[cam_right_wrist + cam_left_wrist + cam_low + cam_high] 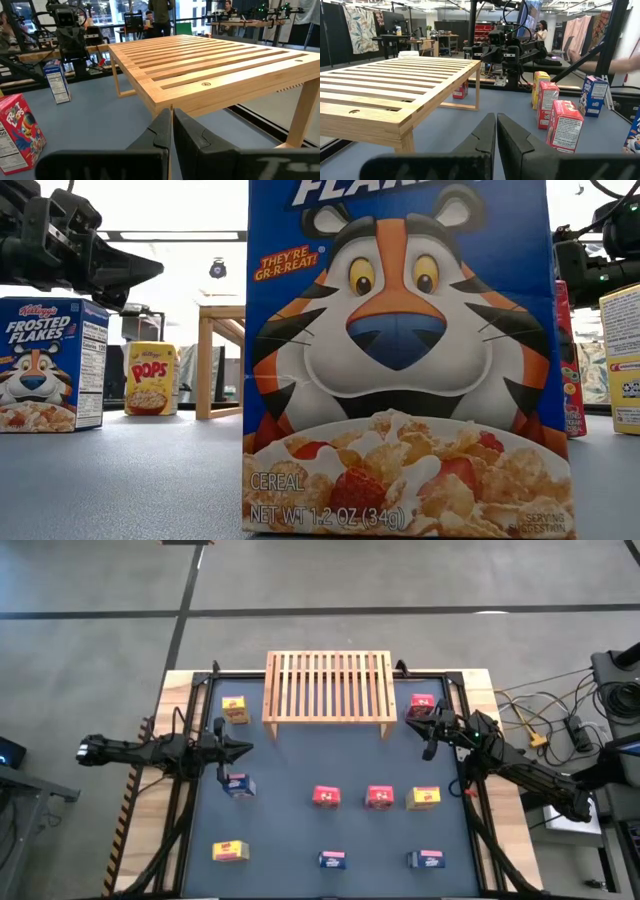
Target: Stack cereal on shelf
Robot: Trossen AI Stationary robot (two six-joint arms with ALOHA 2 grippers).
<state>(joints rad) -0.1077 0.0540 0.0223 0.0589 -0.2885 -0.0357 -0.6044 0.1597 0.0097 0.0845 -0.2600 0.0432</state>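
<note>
The wooden slatted shelf (329,687) stands on its legs at the table's far middle. Several small cereal boxes stand upright on the dark mat: a yellow one (235,709) and a red one (422,705) flank the shelf, and a blue one (239,785) stands at the left. Two red boxes (326,796) and a yellow one (424,798) form a middle row. My left gripper (245,749) hovers shut at the left, pointing level toward the right. My right gripper (412,718) hovers shut beside the red box, apart from it.
A yellow box (230,852) and two blue ones (332,860) stand along the near edge; one blue box (400,360) fills the low view. Cables and gear (560,725) lie off the table's right side. People show in the room beyond (540,30).
</note>
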